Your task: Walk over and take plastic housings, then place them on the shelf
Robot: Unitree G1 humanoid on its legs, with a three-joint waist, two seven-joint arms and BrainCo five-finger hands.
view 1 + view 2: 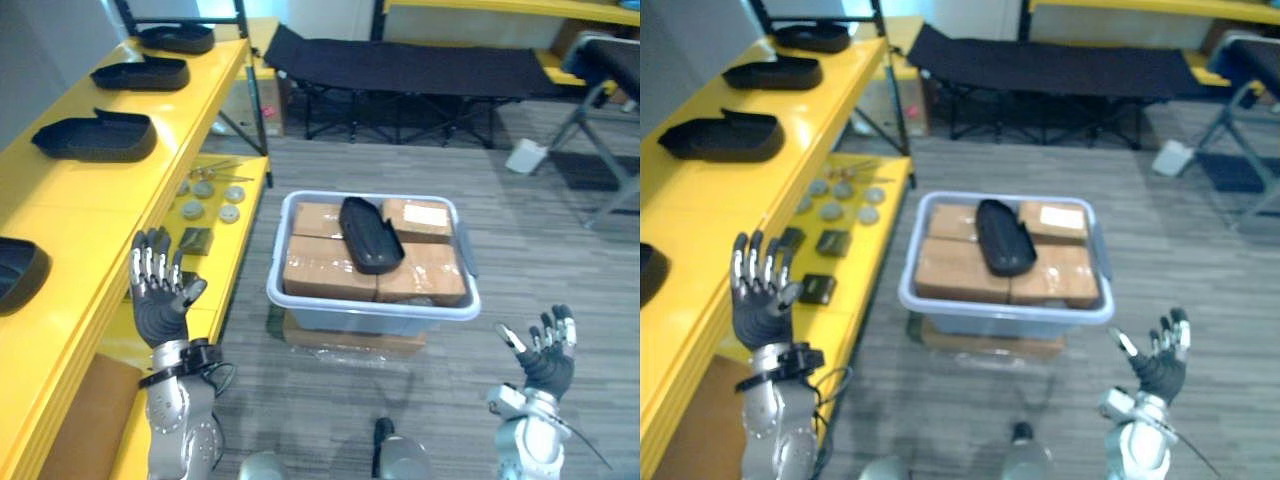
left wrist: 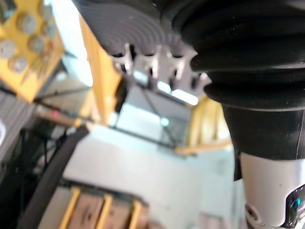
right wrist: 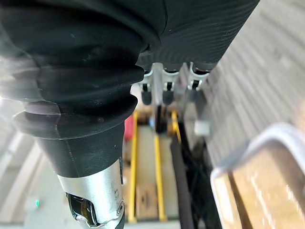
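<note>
Plastic housing [image 1: 370, 235], black and oval, lies slantwise on the cardboard boxes [image 1: 325, 268] packed in the grey bin [image 1: 372, 312] at the centre of the eye views, and it hides part of the boxes beneath it. The bin stands on a flat brown piece [image 1: 350, 338] of which just the front edge shows. On the top board of the yellow shelf [image 1: 60, 215], from 9 o'clock up to 11 o'clock, rest four more: the nearest housing [image 1: 15, 272] is cut off by the picture's edge, then come the second housing [image 1: 96, 137], the third housing [image 1: 140, 73] and the farthest housing [image 1: 176, 38], well apart from each other. Small round discs [image 1: 210, 200] lie on the lower board, too small to identify. The left hand [image 1: 160, 300] is raised at 8 o'clock, fingers straight and spread, released and empty. The right hand [image 1: 545, 362] is at 5 o'clock above the floor, fingers likewise spread and empty. In each wrist view the fingers show beyond the ribbed cover.
</note>
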